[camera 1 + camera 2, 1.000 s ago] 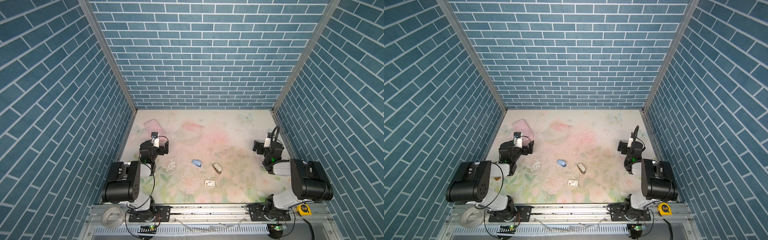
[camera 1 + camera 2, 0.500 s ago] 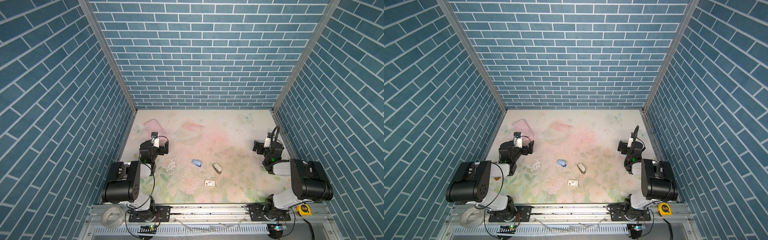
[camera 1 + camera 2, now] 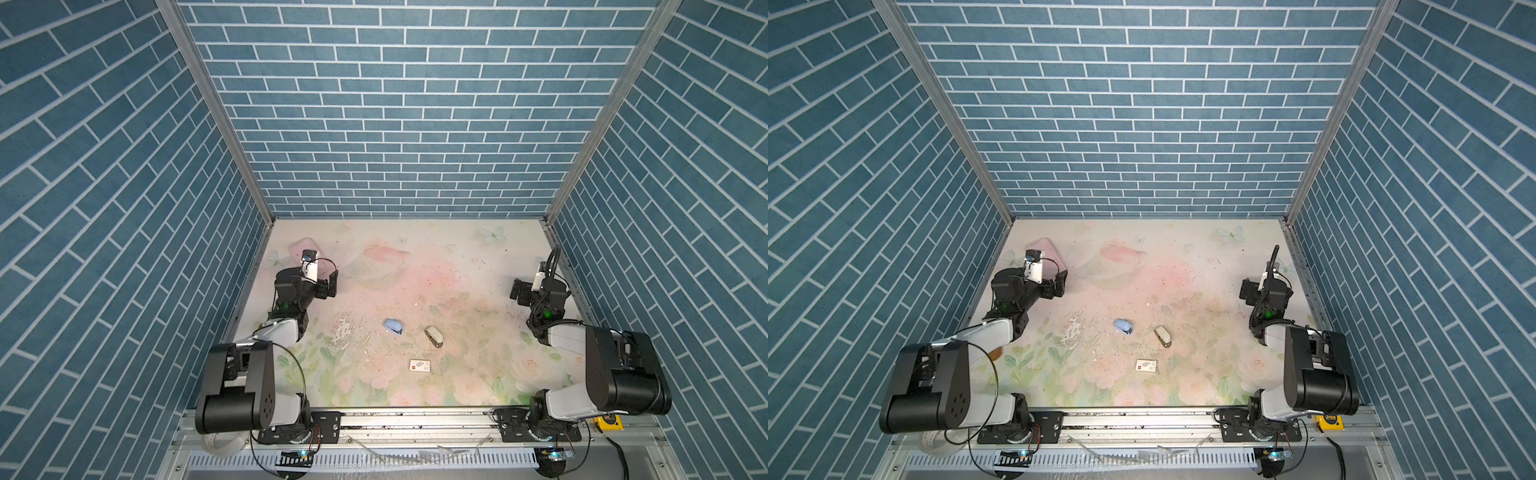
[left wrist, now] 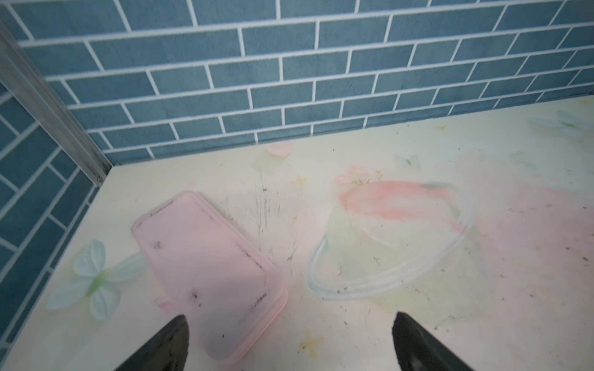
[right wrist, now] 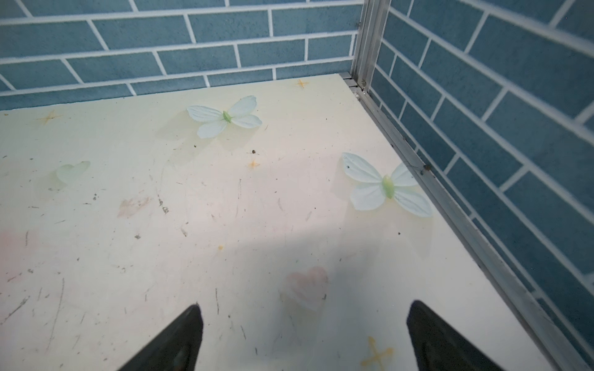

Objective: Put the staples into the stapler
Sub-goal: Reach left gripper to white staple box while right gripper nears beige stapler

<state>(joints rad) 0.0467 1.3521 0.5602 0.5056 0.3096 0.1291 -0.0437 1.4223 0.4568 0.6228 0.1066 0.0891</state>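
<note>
1. L gripper (image 4: 289,316): jaws wide apart, nothing btwn them. It hangs over the table (image 3: 457,257) at the far-left side, pointing toward the back wall (image 3: 399,124).
2. A pink lid (image 4: 209,273) lies flat near the far-left corner. In the L wrist view its near end sits just beside one finger (image 4: 170,340); we can't tell if they touch.
3. R gripper (image 5: 304,305): jaws also wide, holding nothing. It sits at the far-right side, over bare table near the right edge.
4. Stapler (image 3: 393,326): small, light blue, lying on the table about mid-way btwn the arms, toward the front. It's well apart from both grippers.
5. Staples (image 3: 433,336): a pale tray w/ a dark end, near the stapler on its right, not touching it. It's too small in both top views for us to make out single strips.
6. Sleeve (image 3: 420,365): white w/ a red mark at one end, flat on the table. It lies in front of the staples, apart from them.
7. Neither wrist view shows the stapler, staples or sleeve.
8. The table is scuffed, w/ dark specks and a worn patch left of the stapler.
</note>
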